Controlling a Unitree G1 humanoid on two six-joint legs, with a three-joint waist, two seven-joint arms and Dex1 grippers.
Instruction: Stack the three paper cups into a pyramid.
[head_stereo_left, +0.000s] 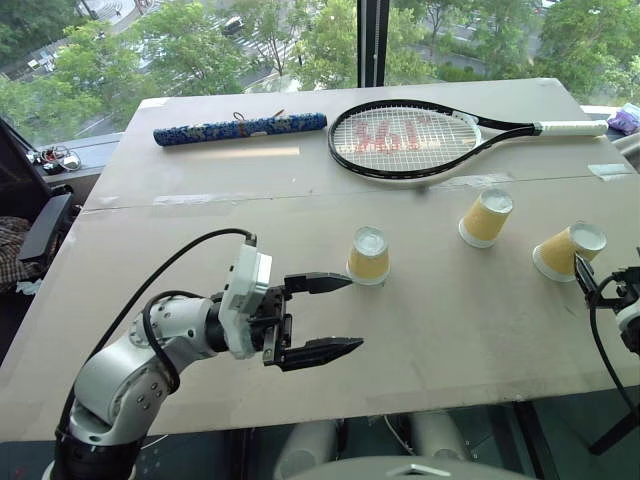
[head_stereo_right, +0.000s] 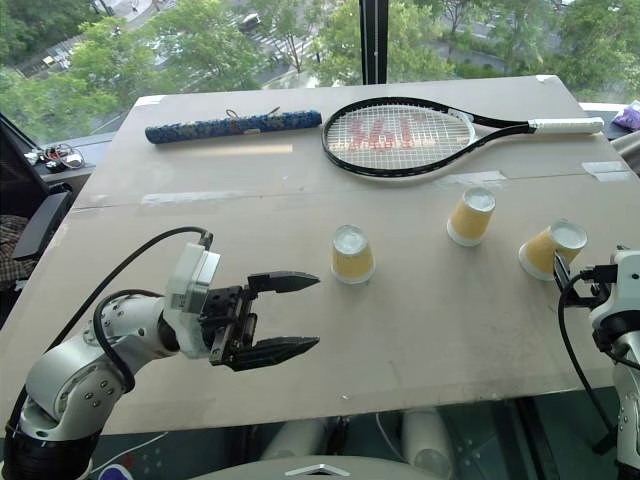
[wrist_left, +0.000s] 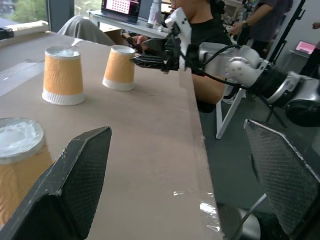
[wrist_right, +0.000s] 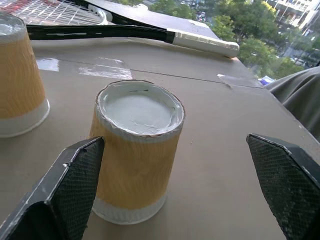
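Three paper cups stand upside down and apart on the table (head_stereo_left: 200, 330), yellow-orange with white bases up: a left cup (head_stereo_left: 368, 256), a middle cup (head_stereo_left: 485, 217) and a right cup (head_stereo_left: 568, 250). My left gripper (head_stereo_left: 348, 314) is open and empty, pointing right. Its upper fingertip is just short of the left cup, which shows beside one finger in the left wrist view (wrist_left: 20, 160). My right gripper (wrist_right: 175, 140) is open at the table's right edge. The right cup (wrist_right: 137, 150) stands straight ahead of its spread fingers, untouched. No pyramid stands.
A tennis racket (head_stereo_left: 405, 140) and a blue patterned roll (head_stereo_left: 240, 128) lie at the far side of the table. A taped seam (head_stereo_left: 300, 193) crosses the tabletop. People and desks (wrist_left: 260, 20) show beyond the right edge.
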